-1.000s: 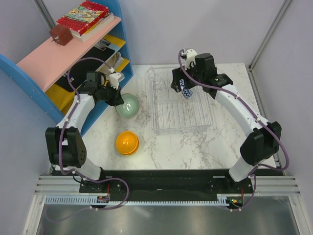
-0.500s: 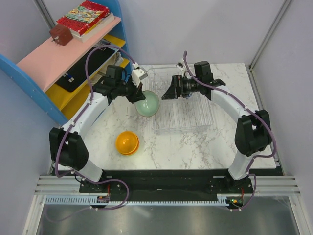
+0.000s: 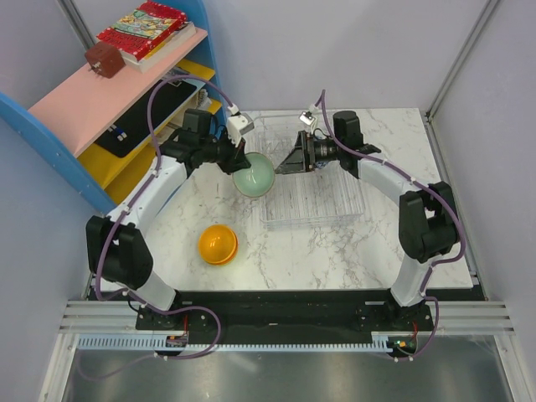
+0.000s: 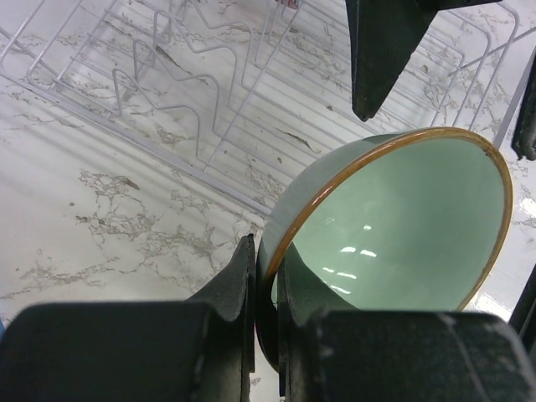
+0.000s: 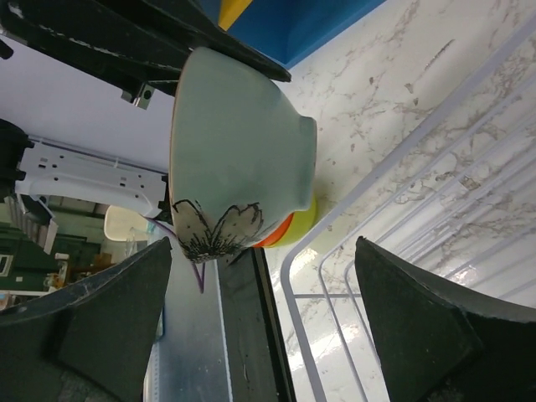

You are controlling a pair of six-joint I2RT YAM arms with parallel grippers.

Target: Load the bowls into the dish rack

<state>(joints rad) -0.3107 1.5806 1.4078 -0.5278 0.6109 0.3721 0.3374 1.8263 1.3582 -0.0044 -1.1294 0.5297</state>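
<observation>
My left gripper [image 3: 238,162] is shut on the rim of the pale green bowl [image 3: 255,177] and holds it tilted above the left edge of the clear dish rack [image 3: 335,201]. In the left wrist view the fingers [image 4: 243,276] pinch the bowl's orange-brown rim, with the green inside [image 4: 402,234] facing right. My right gripper [image 3: 283,166] is open over the rack and points left at this bowl. Its wrist view shows the bowl's brown-flowered outside [image 5: 239,142] just ahead of the gripper's [image 5: 264,318] wide gap. An orange-yellow bowl [image 3: 218,244] sits on the table.
The blue-and-pink shelf unit [image 3: 126,92] stands at the far left with books on top. The rack's wires [image 4: 167,75] lie just beyond the held bowl. Grey walls close the back and sides. The orange-yellow bowl shows on the table.
My left arm has carried the pale green bowl from the table by the shelf to the rack's left edge. My right gripper has swung from the rack's middle to point left at it.
</observation>
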